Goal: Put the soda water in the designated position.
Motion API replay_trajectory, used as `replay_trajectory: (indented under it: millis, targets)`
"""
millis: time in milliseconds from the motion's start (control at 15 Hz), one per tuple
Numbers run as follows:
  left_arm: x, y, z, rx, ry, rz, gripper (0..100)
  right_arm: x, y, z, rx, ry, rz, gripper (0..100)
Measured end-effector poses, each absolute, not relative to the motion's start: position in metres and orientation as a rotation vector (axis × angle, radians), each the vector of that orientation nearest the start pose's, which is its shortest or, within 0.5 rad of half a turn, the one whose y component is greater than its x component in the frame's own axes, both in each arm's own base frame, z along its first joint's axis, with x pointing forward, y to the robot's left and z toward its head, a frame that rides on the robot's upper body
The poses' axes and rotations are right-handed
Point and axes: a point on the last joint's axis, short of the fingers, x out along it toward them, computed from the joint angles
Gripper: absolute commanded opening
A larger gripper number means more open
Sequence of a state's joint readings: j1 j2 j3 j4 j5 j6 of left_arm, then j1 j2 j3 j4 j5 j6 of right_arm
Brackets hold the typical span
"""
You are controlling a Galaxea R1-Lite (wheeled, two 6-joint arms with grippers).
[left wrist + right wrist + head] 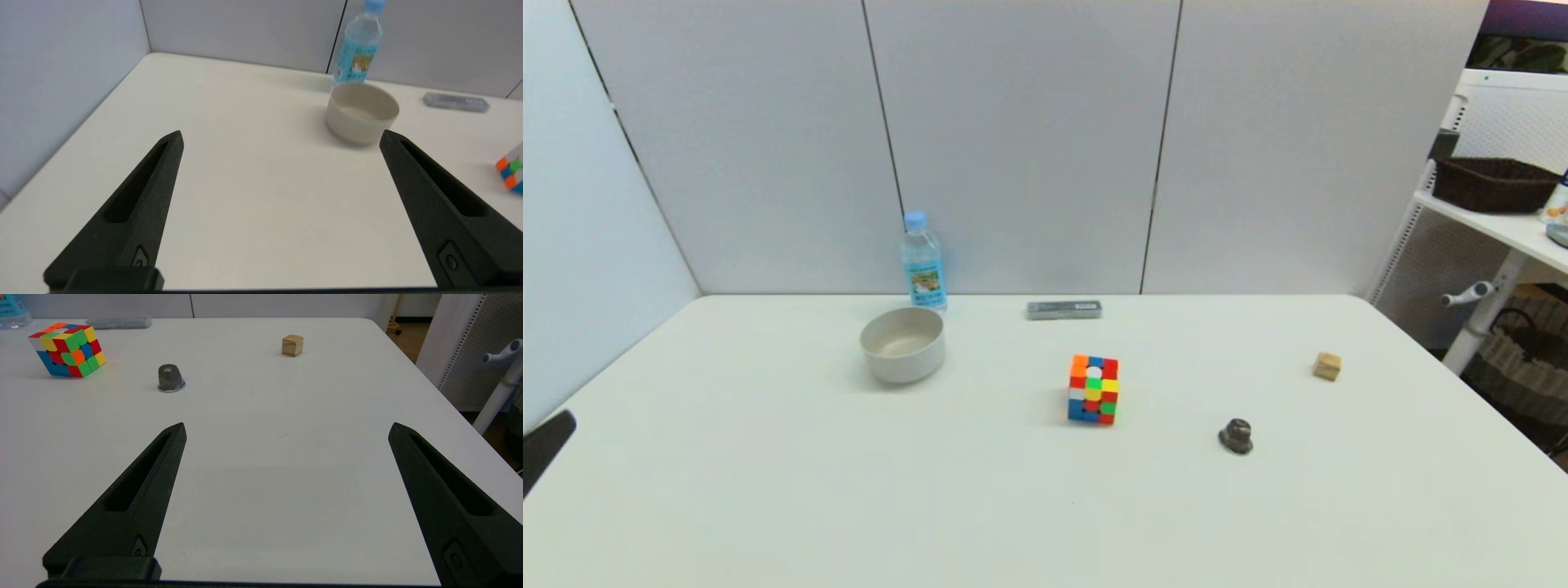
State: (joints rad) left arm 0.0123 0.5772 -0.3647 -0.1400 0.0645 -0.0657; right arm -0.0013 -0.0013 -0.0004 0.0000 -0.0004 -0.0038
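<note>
The soda water (923, 261) stands upright at the back of the table against the wall panels, just behind a beige bowl (903, 344). In the left wrist view the soda water (358, 49) rises behind the bowl (362, 112). My left gripper (281, 136) hovers open over bare tabletop at the near left, well short of the bowl; only a dark corner of that arm (546, 447) shows at the head view's left edge. My right gripper (287, 428) is open over bare tabletop at the near right and lies outside the head view. The designated position carries no mark.
A colour cube (1094, 389) sits mid-table, a grey flat case (1063, 309) at the back edge, a small dark capsule (1236, 436) and a wooden block (1327, 366) to the right. A white shelf with a dark basket (1492, 184) stands beyond the table's right edge.
</note>
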Motion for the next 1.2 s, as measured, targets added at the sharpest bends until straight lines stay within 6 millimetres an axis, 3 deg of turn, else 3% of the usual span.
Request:
replay_trajectory:
  millis: [267, 600, 1200]
  targets:
    - [0.003, 0.002, 0.132, -0.037, 0.036, 0.081, 100, -0.023, 0.0, 0.075, -0.004, -0.001, -0.001, 100]
    - [-0.016, 0.0, 0.083, -0.008, 0.054, 0.03, 100, -0.023, 0.0, 0.075, -0.003, -0.001, 0.0, 100]
    - [-0.023, 0.0, 0.076, 0.017, -0.005, 0.005, 100, -0.023, 0.0, 0.075, -0.003, -0.001, -0.001, 100]
